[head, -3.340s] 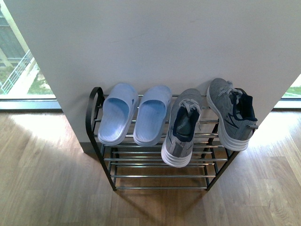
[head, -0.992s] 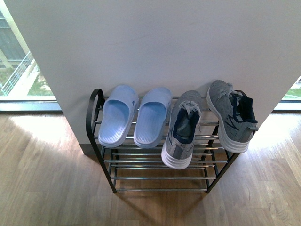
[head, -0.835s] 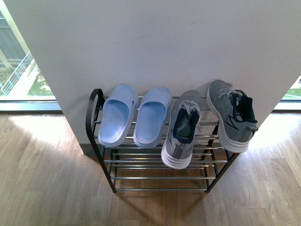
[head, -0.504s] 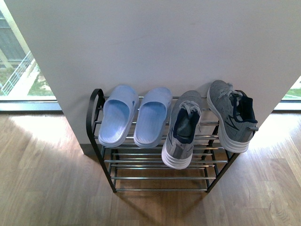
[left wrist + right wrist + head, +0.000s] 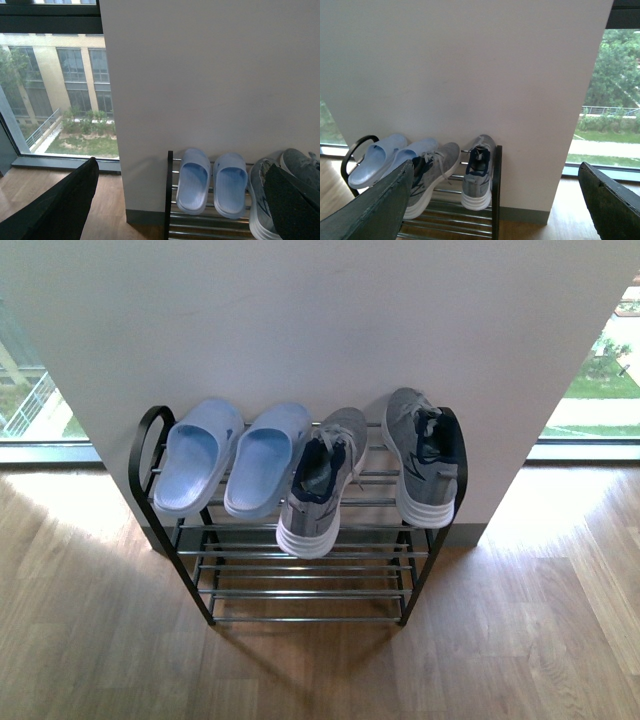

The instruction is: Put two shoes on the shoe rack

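Wooden plank flooring (image 5: 100,640) ran under a white wall (image 5: 320,320), with windows on either side looking out on greenery and a neighbouring building. Against that wall stood the shoe rack (image 5: 300,565), a black frame with chrome bars.

Neither arm appeared in the front view. Each wrist view showed only two dark fingers at the lower corners of the frame: the left gripper (image 5: 180,205) and the right gripper (image 5: 495,200) were both spread wide with nothing between their fingers, raised clear of the floor and facing the rack from a distance.

On the top tier sat the pale blue slides (image 5: 230,460), side by side at the left. Next to them lay one grey sneaker (image 5: 320,485), its white-soled heel overhanging the front bar. The other grey sneaker (image 5: 425,465) rested at the right end, upright on its sole.

From the left wrist view, a dark finger (image 5: 295,205) hid much of the sneakers, and the rack was cut off by the frame edge. From the right wrist view, a finger (image 5: 372,210) covered part of the slides and the rack's lower tiers.
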Controlling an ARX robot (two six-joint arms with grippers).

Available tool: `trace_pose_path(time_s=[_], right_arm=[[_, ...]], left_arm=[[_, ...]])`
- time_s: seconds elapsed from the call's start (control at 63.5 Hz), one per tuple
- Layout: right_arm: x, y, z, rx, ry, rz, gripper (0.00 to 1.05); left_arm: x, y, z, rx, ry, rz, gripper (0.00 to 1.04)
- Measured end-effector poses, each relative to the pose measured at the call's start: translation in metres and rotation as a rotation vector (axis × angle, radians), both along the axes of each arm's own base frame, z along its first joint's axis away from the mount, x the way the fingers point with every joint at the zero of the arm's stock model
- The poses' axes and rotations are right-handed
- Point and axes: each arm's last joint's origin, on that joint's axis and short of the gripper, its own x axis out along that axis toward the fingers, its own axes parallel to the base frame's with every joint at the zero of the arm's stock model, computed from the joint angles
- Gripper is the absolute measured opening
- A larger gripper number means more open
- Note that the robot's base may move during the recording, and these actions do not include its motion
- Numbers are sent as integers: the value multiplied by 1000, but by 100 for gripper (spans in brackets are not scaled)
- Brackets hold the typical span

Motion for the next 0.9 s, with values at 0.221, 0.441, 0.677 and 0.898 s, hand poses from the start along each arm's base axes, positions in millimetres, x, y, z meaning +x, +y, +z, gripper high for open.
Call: trace_pose_path(time_s=[0.221,0.441,0.677,0.898], right_arm=[[0,0,0,0,0,2,95],[0,0,0,0,0,3,95],[0,0,0,0,0,3,95],[0,0,0,0,0,3,95]], left_arm=[[0,0,0,0,0,1,95],[0,0,0,0,0,1,95],[0,0,0,0,0,1,95],[0,0,0,0,0,1,95]])
